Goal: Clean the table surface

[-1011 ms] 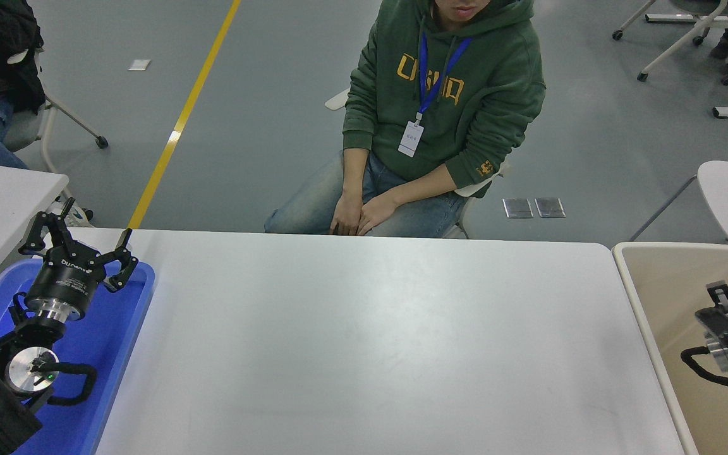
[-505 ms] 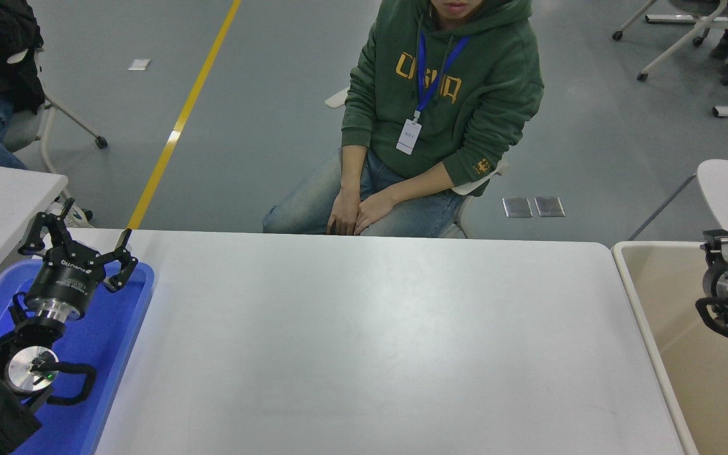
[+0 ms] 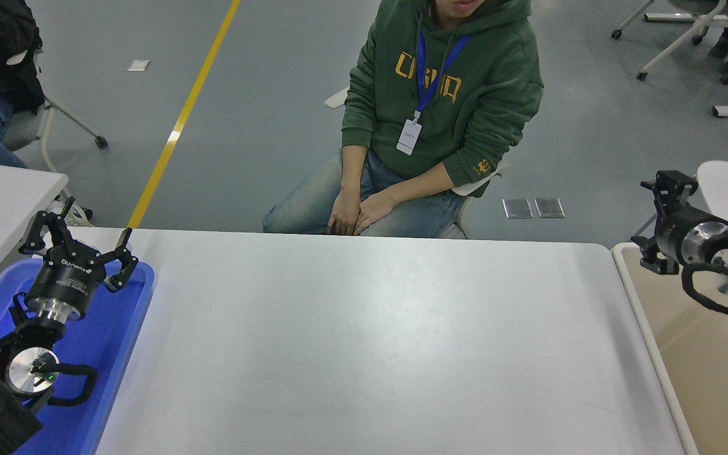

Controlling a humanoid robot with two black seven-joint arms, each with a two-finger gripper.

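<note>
I see my right gripper [image 3: 653, 221] above the beige bin [image 3: 686, 328], fingers' state unclear; swinging onto the desk [image 3: 364, 341] should clear its rim.

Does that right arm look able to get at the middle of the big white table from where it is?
Probably yes. The right gripper hangs over the beige bin beside the table, and nothing lies on the tabletop between them.
</note>
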